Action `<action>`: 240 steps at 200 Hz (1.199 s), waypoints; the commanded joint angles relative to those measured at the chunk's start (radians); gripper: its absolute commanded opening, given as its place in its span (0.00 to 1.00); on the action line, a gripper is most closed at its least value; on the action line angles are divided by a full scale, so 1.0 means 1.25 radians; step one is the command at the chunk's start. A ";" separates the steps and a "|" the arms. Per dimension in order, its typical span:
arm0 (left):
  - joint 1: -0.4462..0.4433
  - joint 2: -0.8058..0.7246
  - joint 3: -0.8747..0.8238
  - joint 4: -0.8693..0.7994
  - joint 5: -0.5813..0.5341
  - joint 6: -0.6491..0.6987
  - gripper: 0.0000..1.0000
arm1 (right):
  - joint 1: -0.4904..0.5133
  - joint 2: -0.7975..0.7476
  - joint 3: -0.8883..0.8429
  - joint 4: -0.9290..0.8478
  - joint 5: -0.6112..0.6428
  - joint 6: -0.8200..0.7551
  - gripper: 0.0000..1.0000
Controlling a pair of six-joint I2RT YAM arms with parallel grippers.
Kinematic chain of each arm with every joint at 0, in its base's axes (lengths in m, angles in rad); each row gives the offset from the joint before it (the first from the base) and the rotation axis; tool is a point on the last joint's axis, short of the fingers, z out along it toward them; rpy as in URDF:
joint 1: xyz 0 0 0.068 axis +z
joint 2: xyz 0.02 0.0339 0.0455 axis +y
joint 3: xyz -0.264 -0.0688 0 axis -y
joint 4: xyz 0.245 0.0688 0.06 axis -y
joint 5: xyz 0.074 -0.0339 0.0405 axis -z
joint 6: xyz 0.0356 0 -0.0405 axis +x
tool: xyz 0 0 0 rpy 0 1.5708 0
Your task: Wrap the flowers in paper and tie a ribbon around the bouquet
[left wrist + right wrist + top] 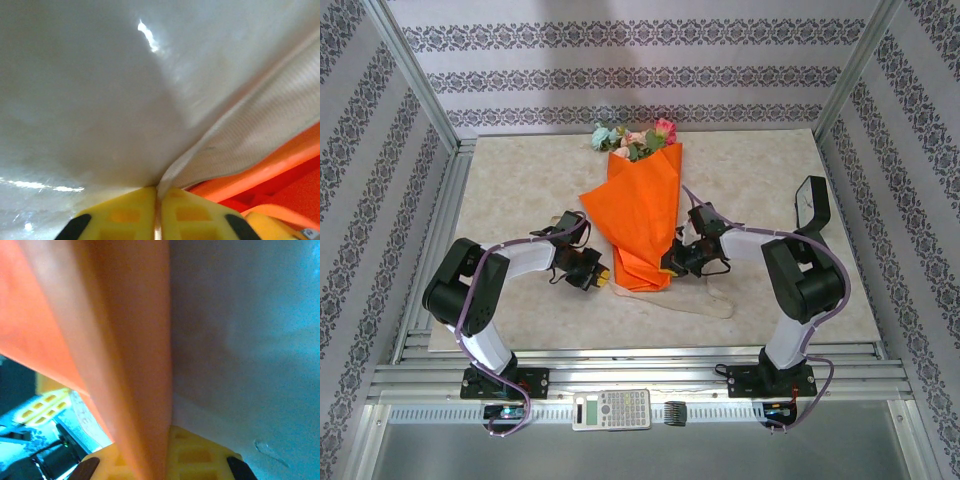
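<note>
Walls (620,60): striped damask paper on three sides, framed by aluminium posts; tabletop (520,190): pale marbled beige, matte in the top view, glossy with a bright glint in the left wrist view; slotted metal rail (620,375) along the 6 o'clock edge, carrying a calculator (611,408) and a small black ribbed piece (677,412) just beside it; dark tilted panel (810,203) stands near 3 o'clock.

Bouquet (638,225) lies flat at table centre; long axis runs 12 to 6 o'clock, barely canted; wide mouth points to 12 o'clock, narrow foot to 6. Flowers (635,138), pink, red and pale blue, spill from the mouth near the far wall. Paper (640,200) is bright orange and creased, with one flap jutting toward 9 o'clock.

Ribbon (705,303), beige, lies on the table at the foot of the cone and trails toward 4 o'clock.

Left gripper (603,279) sits at 8 o'clock of the cone's foot, just clear of it; left wrist view shows the left gripper (158,192) clenched, yellow pads pinching the woven ribbon (250,140), orange paper (280,185) just beside.

Right gripper (670,265) sits at 2 o'clock of the foot, against the paper's edge; right wrist view shows the right gripper (165,435) clamped on a fold of the paper (115,340) running straight into the pads.
</note>
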 commanded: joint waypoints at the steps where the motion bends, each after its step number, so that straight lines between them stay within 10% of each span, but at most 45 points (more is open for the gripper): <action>1: -0.014 0.040 -0.001 0.112 -0.026 0.004 0.04 | -0.026 -0.043 0.040 0.045 -0.031 0.063 0.00; 94: 0.070 0.195 0.128 0.290 -0.044 -0.008 0.00 | -0.026 -0.159 0.066 -0.096 -0.130 0.178 0.00; 191: 0.133 0.199 0.210 0.162 -0.018 0.022 0.00 | 0.057 -0.180 -0.076 -0.116 -0.068 0.186 0.00; 240: 0.134 0.086 0.164 0.067 -0.037 0.030 0.37 | 0.058 -0.184 0.015 -0.335 0.039 0.099 0.55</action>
